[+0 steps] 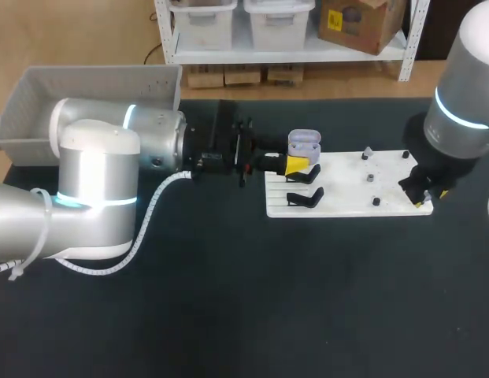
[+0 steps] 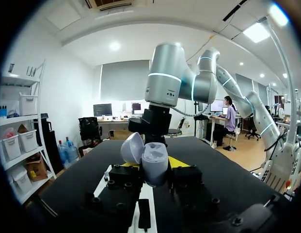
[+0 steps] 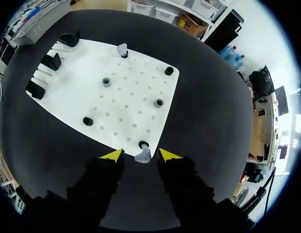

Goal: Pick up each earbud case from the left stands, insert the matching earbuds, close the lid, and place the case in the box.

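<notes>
A lavender earbud case [image 1: 303, 142] with its lid up is held above the white board's [image 1: 346, 189] left end, my left gripper [image 1: 301, 160] shut on it. In the left wrist view the case [image 2: 154, 162] sits between the yellow-tipped fingers [image 2: 178, 162], lid [image 2: 132, 148] tipped back. My right gripper [image 3: 141, 155] hangs at the board's near right corner [image 1: 424, 197], open, with a pale earbud [image 3: 143, 156] on a peg in the gap, touching neither finger. A second earbud [image 3: 122, 48] stands on a far peg.
Black case stands [image 1: 305, 175] [image 1: 305, 197] sit at the board's left end, under and beside the held case. Several empty black pegs [image 3: 106, 81] dot the board [image 3: 131, 97]. A grey bin [image 1: 39, 94] stands at the table's back left, behind my left arm.
</notes>
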Available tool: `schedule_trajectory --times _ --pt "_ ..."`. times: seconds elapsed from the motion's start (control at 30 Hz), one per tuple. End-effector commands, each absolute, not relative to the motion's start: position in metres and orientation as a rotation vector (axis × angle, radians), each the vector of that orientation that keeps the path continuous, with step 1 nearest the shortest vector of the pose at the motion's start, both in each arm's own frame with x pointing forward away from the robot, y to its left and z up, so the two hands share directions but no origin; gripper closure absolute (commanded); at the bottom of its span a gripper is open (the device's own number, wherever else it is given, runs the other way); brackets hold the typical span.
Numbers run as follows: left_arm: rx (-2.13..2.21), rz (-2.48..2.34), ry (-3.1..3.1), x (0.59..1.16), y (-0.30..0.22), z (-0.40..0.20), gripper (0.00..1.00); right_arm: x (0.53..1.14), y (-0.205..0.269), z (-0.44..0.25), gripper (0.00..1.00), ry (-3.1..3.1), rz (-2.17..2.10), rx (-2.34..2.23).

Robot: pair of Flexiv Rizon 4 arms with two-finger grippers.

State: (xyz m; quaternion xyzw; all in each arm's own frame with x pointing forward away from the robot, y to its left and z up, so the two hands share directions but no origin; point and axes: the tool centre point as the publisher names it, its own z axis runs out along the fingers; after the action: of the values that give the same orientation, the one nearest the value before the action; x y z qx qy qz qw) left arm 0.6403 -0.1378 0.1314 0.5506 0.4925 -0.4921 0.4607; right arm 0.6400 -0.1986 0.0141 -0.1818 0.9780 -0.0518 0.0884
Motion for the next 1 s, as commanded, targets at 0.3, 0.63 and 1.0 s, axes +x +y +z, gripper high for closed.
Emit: schedule_trajectory --times 0.3,0.63,1.0 --pt "1.350 -1.207 1.210 0.639 -0.137 0.131 1.00 0.644 -0.198 0.011 0.69 2.918 -0.147 -0.543" --pt "1.350 -1.207 1.210 0.639 -0.137 0.131 1.00 0.643 -0.199 0.010 0.97 2.918 -0.156 -0.539" --pt "1.350 -1.207 1.210 0.639 -0.137 0.131 1.00 0.629 -0.194 0.038 1.00 2.898 -0.180 -0.510"
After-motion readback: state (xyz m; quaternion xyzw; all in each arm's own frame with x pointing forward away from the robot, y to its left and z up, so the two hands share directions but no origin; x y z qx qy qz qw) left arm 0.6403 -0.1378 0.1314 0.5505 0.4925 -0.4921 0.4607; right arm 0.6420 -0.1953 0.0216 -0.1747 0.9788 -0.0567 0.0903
